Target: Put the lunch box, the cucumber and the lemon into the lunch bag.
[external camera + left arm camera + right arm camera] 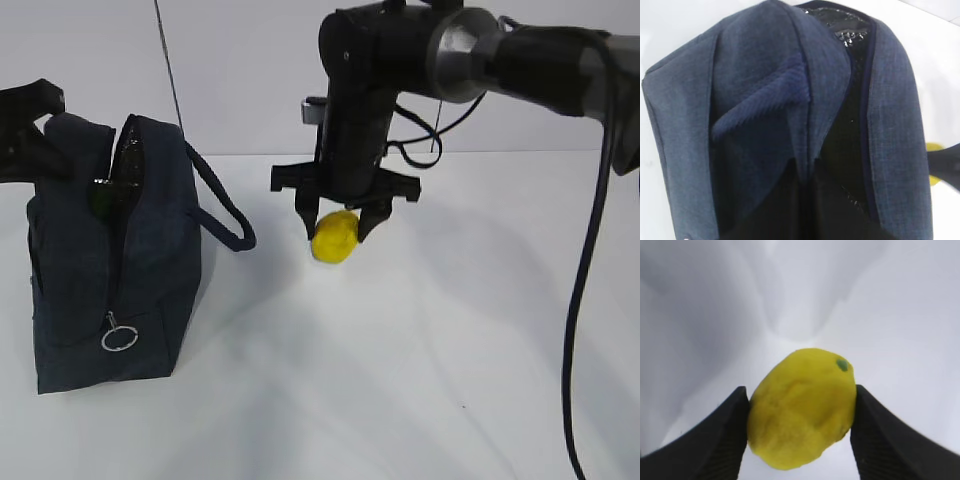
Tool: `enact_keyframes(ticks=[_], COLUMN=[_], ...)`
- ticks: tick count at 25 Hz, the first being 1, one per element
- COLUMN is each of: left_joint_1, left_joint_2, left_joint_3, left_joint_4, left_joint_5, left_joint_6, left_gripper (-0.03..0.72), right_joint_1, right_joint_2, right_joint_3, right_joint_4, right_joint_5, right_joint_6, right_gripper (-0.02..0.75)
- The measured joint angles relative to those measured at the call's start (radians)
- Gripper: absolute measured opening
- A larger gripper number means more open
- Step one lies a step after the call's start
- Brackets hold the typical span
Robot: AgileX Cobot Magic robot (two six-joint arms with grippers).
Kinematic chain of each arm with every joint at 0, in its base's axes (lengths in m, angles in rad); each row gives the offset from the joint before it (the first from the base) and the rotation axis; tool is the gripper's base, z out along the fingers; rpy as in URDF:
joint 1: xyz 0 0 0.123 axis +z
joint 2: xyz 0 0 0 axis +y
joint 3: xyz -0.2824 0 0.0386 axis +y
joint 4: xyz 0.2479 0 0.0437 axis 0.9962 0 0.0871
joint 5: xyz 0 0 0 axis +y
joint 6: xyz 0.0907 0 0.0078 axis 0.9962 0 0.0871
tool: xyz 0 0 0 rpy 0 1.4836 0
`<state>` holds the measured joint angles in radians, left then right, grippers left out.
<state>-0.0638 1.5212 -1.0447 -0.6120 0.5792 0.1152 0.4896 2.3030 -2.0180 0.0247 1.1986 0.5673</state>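
Reaching in from the upper right of the exterior view, wrist bent so the right gripper (334,226) points straight down over the white table (450,360). Clamped between its two dark fingers (715,440): the lemon (335,237), squeezed on both sides in the right wrist view (801,407), a small green spot near its top. Jaws well over half apart, filled by the fruit. Appears lifted just clear of the table, though contact underneath cannot be ruled out from these angles.

Off to the left of that gripper, well apart from it: the lunch bag (110,270), standing upright, navy fabric, top unzipped and gaping, one looped handle (222,205) hanging toward the gripper's side, silver ring pull (119,339) dangling low on the front.

At the bag's upper left edge, the left gripper (25,125), black, pressed against the fabric rim. Seen from its own wrist view only as bag: folded navy cloth and a ribbed strap (765,97) close to the lens, shiny black lining (847,130) down inside the opening. Fingers themselves hidden there; closed tight, apparently pinching the bag's rim, though the exact pinch point is not visible.

A dark green shape just inside the bag's mouth, below the left gripper, possibly the cucumber (105,195); too shadowed to be sure.
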Motion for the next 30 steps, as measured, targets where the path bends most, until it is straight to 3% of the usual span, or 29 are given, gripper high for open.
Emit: enact_keyframes(ticks=[2,5,14,21,30], left_joint_1=[0.0,0.0,0.0,0.0,0.0], left_joint_2=[0.0,0.0,0.0,0.0,0.0], left_joint_3=[0.0,0.0,0.0,0.0,0.0], left_joint_4=[0.0,0.0,-0.024,-0.077,-0.167], left_joint_5=[0.0,0.0,0.004,0.007,0.018], left_joint_6=[0.0,0.0,0.0,0.013,0.079], left_gripper=[-0.007,-0.007,-0.007,-0.007,-0.007], right_joint_1=[0.0,0.0,0.0,0.0,0.0], right_joint_2=[0.0,-0.003,-0.008,-0.008,-0.008], right_joint_3=[-0.059,-0.136,-0.321,-0.353,-0.353], right_joint_4=[-0.048,-0.025,0.252,0.43,0.515], right_joint_5=[0.015,0.025,0.044,0.047,0.049], right_joint_6=[-0.042,-0.111,-0.26,-0.359,-0.396], right_gripper=[0.452,0.452,0.452,0.452,0.452])
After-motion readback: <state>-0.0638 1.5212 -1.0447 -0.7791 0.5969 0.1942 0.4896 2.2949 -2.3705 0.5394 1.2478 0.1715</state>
